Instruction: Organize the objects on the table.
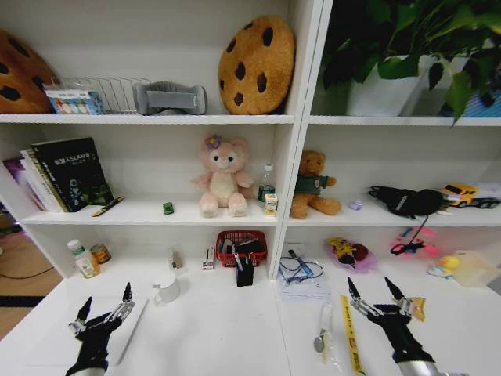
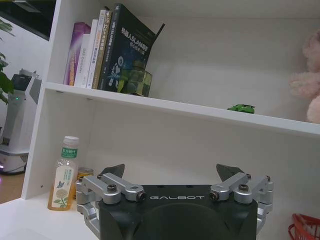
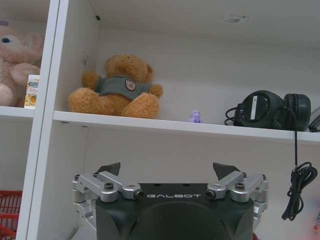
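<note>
Lying low in the head view: white surface [image 1: 227, 329], smooth and flat, running under the shelf unit. Standing left of centre on it, small white mug [image 1: 167, 290], glossy, rounded, handle pointing left. Lying lower right of centre, long yellow ruler [image 1: 351, 333], thin and flat, running toward the bottom edge, with a spoon in clear wrapping [image 1: 324, 323] just beside it on its left. Resting at lower left, flat white board [image 1: 129, 333], thin, one edge showing beside the left claw. Sitting on the middle shelf, left of the pink plush [image 1: 223, 176], tiny green toy car [image 1: 168, 207], glossy and boxy; seen also as a small green shape on the shelf edge in the left wrist view [image 2: 241, 107].

Hovering at the lower left corner, left claw [image 1: 104, 307], black body, silver metal linkages, dark pointed fingers spread wide apart, gripping nothing. Hovering at lower right, right claw [image 1: 376, 291], same build, fingers likewise spread wide and empty, with a small yellow object just behind its right fingertip.

Sitting at centre against the shelf divider, red mesh basket [image 1: 241, 247], holding dark items.
</note>
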Robot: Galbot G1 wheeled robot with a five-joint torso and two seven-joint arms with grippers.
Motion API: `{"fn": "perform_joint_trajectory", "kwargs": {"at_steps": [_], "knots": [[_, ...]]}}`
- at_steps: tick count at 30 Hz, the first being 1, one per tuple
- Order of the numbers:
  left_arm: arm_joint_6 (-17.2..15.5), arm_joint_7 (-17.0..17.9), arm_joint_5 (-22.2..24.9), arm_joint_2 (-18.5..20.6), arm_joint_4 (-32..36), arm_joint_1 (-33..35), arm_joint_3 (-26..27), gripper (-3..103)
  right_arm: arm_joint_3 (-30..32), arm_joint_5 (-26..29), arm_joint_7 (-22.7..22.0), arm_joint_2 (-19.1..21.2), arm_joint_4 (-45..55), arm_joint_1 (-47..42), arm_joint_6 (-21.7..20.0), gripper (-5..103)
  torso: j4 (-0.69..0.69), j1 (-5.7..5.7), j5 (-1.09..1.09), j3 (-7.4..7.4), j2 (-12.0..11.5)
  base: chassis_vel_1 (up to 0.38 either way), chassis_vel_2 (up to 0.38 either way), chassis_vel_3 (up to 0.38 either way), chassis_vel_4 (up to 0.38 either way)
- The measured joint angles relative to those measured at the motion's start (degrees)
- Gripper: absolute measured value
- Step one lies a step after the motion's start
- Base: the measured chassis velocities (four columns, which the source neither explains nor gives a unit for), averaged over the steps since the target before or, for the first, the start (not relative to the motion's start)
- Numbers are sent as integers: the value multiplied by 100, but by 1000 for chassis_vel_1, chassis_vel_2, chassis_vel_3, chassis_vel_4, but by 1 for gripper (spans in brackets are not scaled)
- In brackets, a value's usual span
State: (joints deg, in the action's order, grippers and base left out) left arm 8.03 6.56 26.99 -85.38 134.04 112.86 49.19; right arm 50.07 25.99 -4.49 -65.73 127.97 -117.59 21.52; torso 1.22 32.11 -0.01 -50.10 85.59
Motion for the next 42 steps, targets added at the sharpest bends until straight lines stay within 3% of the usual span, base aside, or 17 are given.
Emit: {"fn": "perform_joint_trajectory", "kwargs": {"at_steps": [22,24,32,37,42], "knots": [[4,-1,-25,-59,16,17,-42,100,1,95,-111,4,-80,95,-54,100,1,0,-1,0,0,-72,-72,75,76],[6,0,-44,-71,17,15,-63,100,40,197,-350,108,-180,270,-429,100,2,0,-1,0,0,0,0,0,0],[12,-1,-79,-104,58,36,-89,100,50,557,-892,480,-826,952,-1271,100,-1,0,2,0,0,0,0,0,0],[9,6,-84,-105,110,44,-76,100,-8,603,-1106,559,-1202,1133,-1582,100,0,0,1,0,0,0,0,0,0],[14,4,-85,-125,113,85,-58,100,-69,632,-1181,499,-1642,1188,-1606,100,2,0,1,0,0,0,0,0,0]]}}
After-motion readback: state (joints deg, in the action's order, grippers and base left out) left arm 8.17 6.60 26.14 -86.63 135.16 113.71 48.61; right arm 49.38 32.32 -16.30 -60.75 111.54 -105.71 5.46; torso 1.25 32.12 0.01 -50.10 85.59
